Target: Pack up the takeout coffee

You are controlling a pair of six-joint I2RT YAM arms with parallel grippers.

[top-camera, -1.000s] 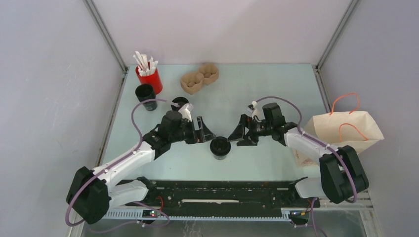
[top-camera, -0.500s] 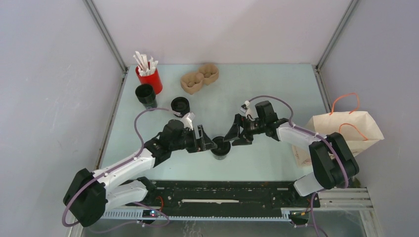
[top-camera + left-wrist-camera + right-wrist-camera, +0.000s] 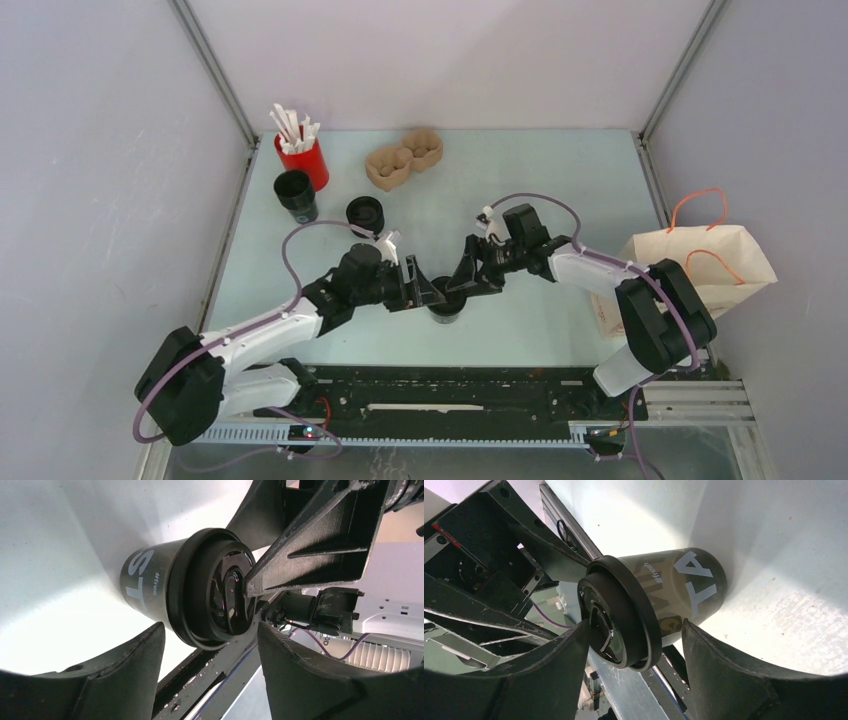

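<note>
The left tool (image 3: 207, 635) is keeping its fingers apart, with the black lidded coffee cup (image 3: 447, 304) standing on the counter (image 3: 520, 180) just ahead of the gap. The right tool (image 3: 635, 625) is facing it, also spread, its tips flanking the cup's lid. Whether they are touching the lid is unclear. Beyond the left tool, a squat black piece (image 3: 365, 213) and a red cup (image 3: 303, 160) are standing. Well behind the right tool, a paper bag (image 3: 700, 262) is lying.

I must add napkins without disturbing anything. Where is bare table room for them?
Bare: the far right stretch between the cardboard carrier and the paper bag, and the near strip between the takeout coffee and that bag. Crowded: the far left corner around the red cup, and the middle, where left gripper and right gripper flank the coffee.
</note>
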